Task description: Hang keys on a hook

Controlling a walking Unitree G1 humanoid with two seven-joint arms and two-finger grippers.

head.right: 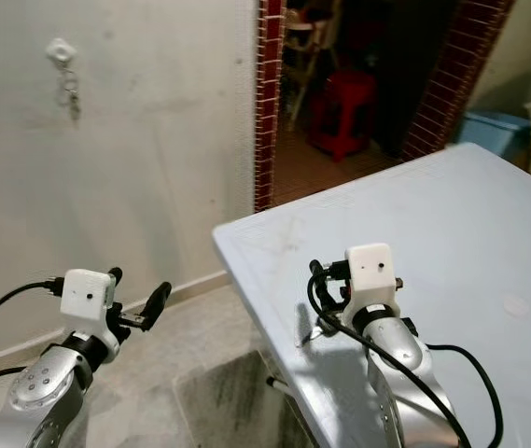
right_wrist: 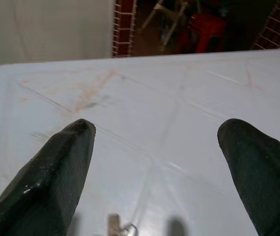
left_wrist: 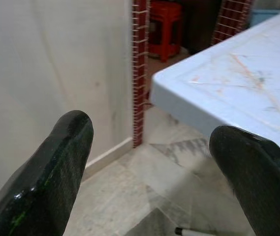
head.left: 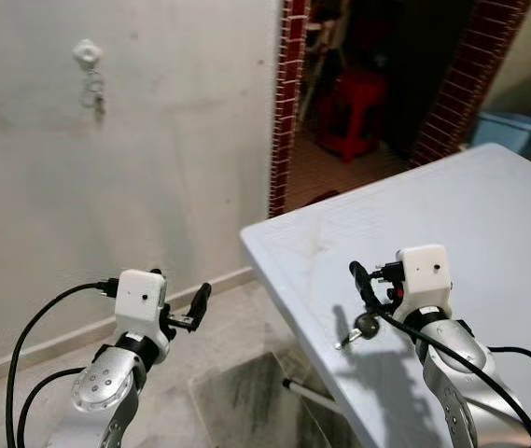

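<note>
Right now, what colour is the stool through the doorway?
Red; the stool shows best in the left eye view.

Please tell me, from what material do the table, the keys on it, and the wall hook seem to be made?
Table: probably moulded plastic, pale blue, matte, scuffed. Keys: apparently metal, small glints, beside the right pincer. Wall hook: likely white plastic; too small for certainty.

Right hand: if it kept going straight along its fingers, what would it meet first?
Probably the tabletop: the open right hand points low across it, with keys just beneath. Depth is unclear, so it might skim past.
</note>
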